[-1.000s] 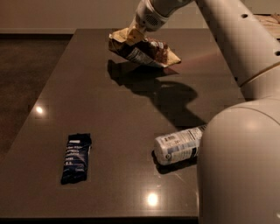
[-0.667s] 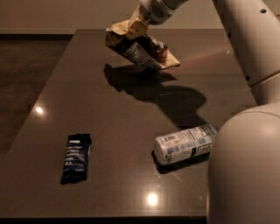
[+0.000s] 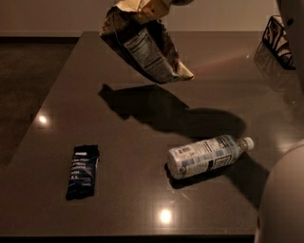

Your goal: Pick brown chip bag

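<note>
The brown chip bag [image 3: 147, 47] hangs in the air at the top centre, well above the dark table [image 3: 57, 95]. Its pale back with the nutrition panel faces me, and one pale yellow end points down to the right. My gripper [image 3: 145, 5] is at the very top edge, shut on the bag's upper end. Most of the gripper is cut off by the frame. The bag casts a large shadow on the table below it.
A small dark blue bar wrapper [image 3: 82, 171] lies at the front left. A clear water bottle [image 3: 206, 155] lies on its side at the front right. A black wire rack [image 3: 280, 40] stands at the back right edge. My pale arm [image 3: 285, 199] fills the lower right corner.
The gripper has raised the chip bag higher above the table. The bag still hangs clear of the surface, and the water bottle is fully uncovered.
</note>
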`<state>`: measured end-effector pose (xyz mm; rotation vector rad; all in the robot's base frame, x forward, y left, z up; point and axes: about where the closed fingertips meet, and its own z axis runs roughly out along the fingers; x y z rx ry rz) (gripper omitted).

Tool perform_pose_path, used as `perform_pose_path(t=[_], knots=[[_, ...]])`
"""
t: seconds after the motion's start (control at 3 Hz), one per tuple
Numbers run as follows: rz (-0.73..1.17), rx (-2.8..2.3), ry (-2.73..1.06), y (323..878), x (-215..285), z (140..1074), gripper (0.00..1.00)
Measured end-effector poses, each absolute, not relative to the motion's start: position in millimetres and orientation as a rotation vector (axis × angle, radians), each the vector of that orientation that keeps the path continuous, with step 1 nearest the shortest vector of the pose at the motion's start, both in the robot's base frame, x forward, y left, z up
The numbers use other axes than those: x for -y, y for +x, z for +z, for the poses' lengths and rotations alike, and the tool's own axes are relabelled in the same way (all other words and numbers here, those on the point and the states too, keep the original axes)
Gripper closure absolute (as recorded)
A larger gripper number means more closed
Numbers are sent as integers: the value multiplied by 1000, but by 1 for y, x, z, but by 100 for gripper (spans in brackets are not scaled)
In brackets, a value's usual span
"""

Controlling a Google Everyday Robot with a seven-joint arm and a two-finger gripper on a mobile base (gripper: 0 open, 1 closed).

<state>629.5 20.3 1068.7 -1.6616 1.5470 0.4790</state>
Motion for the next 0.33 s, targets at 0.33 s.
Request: perform_pose_path(t=[0.33], knots=[[480,-1544,-1662,629,-20,1070,100]])
